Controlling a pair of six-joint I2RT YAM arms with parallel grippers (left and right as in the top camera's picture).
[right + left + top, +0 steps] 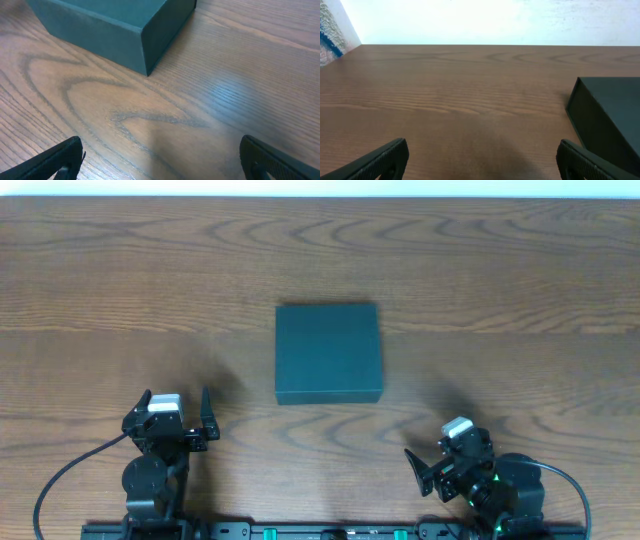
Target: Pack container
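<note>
Container: shut; I see it whole only overhead.
Left gripper: spread, empty; wrist view shows one side.
Right gripper: spread, empty; wrist view shows a corner.

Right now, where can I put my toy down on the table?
There is big bare table on both sides of the container, and a wide strip behind it up to the far edge. The tightest spot is the front, between the container and the open left gripper and right gripper.
</note>
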